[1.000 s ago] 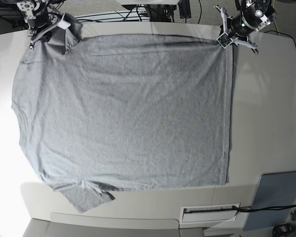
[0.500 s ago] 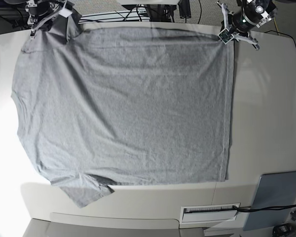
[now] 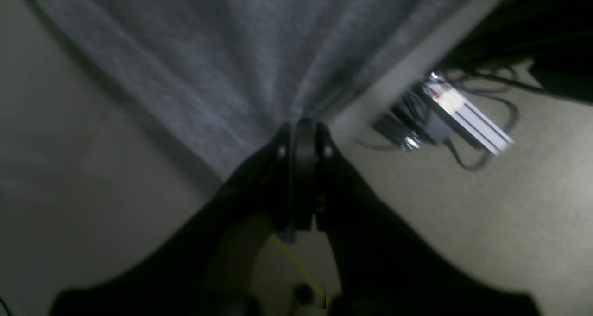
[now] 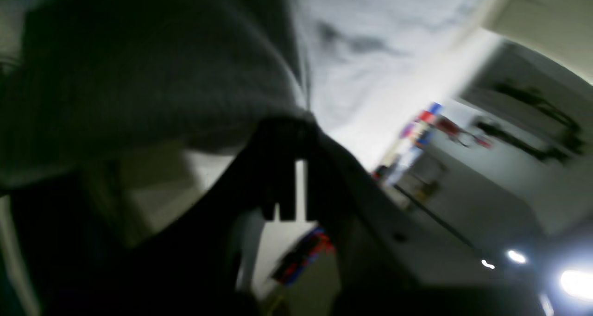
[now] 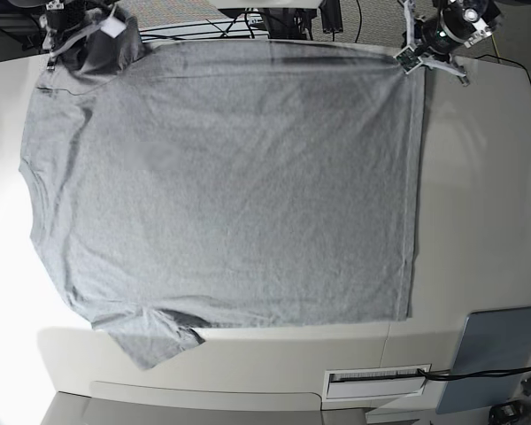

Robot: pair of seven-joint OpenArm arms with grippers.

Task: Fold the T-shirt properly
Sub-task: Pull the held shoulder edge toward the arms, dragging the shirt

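The heather-grey T-shirt (image 5: pixel 221 186) lies spread flat on the white table (image 5: pixel 478 195), plain side up, with one sleeve (image 5: pixel 155 341) at the near left. My left gripper (image 5: pixel 413 55) is shut on the shirt's far right corner; the left wrist view shows its fingers (image 3: pixel 303 135) pinching the grey cloth (image 3: pixel 208 61). My right gripper (image 5: pixel 93 40) is shut on the far left sleeve; the right wrist view shows its fingers (image 4: pixel 287 135) closed on a bunch of grey cloth (image 4: pixel 139 75). Both held corners sit at the table's far edge.
A flat grey-blue panel (image 5: pixel 500 350) lies at the near right corner. A white slotted part (image 5: pixel 376 381) sits at the front edge. Cables and a power strip (image 3: pixel 444 116) lie on the floor beyond the far edge.
Both grippers have pulled the shirt's far edge toward the back of the table. The whole shirt has slid back with them and lies flatter.
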